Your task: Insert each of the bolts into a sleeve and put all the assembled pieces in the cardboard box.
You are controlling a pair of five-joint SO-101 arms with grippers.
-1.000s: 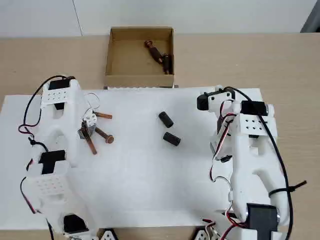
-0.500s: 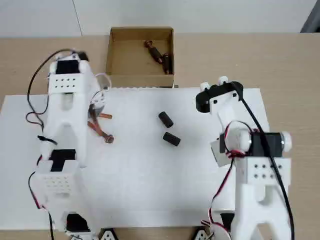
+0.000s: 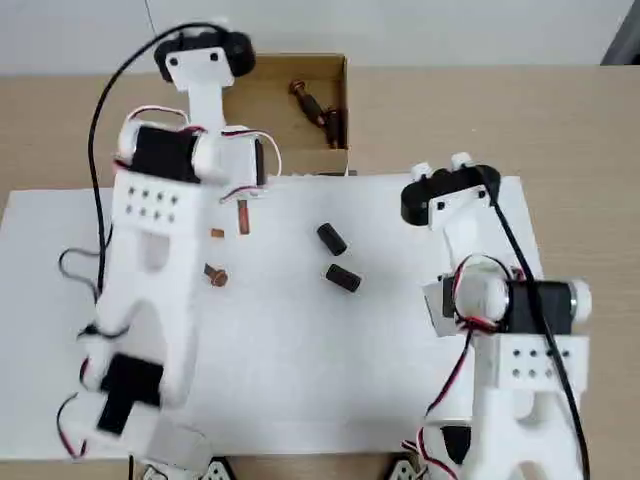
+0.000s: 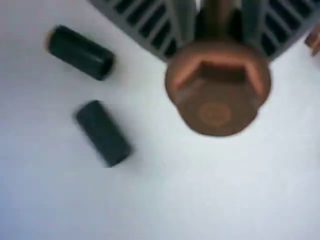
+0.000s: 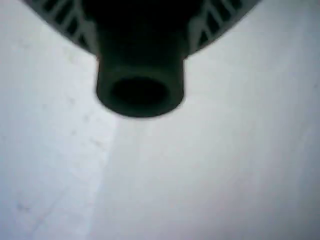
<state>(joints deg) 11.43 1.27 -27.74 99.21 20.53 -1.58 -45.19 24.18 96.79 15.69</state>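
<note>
A: Grip state?

B: left gripper [image 4: 217, 31] is clamped on a bolt [image 4: 217, 87], head facing the wrist cam and shank between the jaws. It hangs just in front of the cardboard box [image 3: 300, 160], by the near wall. right gripper [image 5: 140, 35] is closed around a sleeve [image 5: 140, 92], bore open toward its cam. It sits off the box's near right corner, well apart from the bolt.

A: The rest?

B: loose sleeves [image 3: 331, 239] and two spare bolts [image 3: 215, 276] are on the white mat [image 3: 300, 360] in front of the box. assembled pieces [image 3: 318, 108] are inside the box.

A: Mating tips?

B: My read: get the two axes collinear before closing the gap. Meet over the mat, not the box. Feed slowly, back off if it binds, and release only once the head seats.
</note>
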